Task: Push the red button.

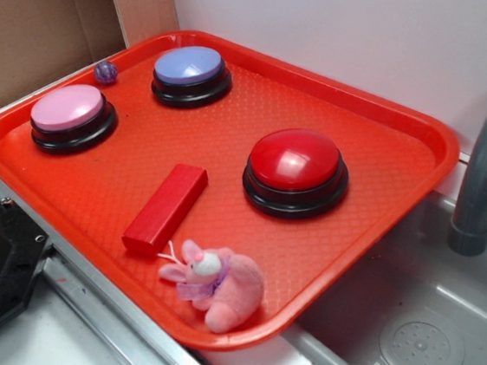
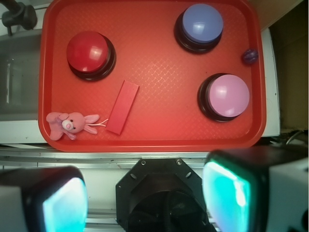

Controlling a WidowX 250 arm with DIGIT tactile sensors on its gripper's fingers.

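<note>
**Red button untouched, gripper high above the tray**

Nearest the lens in the wrist view, the gripper [image 2: 145, 198] fills the bottom edge — its two fingers [image 2: 227, 193] stand wide apart with nothing between them, so it is released and empty. It does not appear in the exterior view at all.

Beyond the fingers lies the red tray [image 2: 154, 144], seen from well above. Along its lower left sit a pink plush bunny [image 2: 70, 123] and, just beside it, a flat red block [image 2: 123, 107] lying at a slant. To the right of centre is the pink button [image 2: 226, 95]; further up, the lavender-blue button [image 2: 199, 25], with a small purple ball [image 2: 249, 56] at the tray's right rim.

The red button [image 2: 89, 53] sits in the upper left of the wrist view, up and to the left of the gripper and well apart from it. In the exterior view it lies right of centre [image 1: 296, 169], its dome raised on the black ring and clear of everything.

As a judgement, the task is barely begun: no contact is made. What is left is the whole approach — travel over the button, descend and press the dome.
</note>
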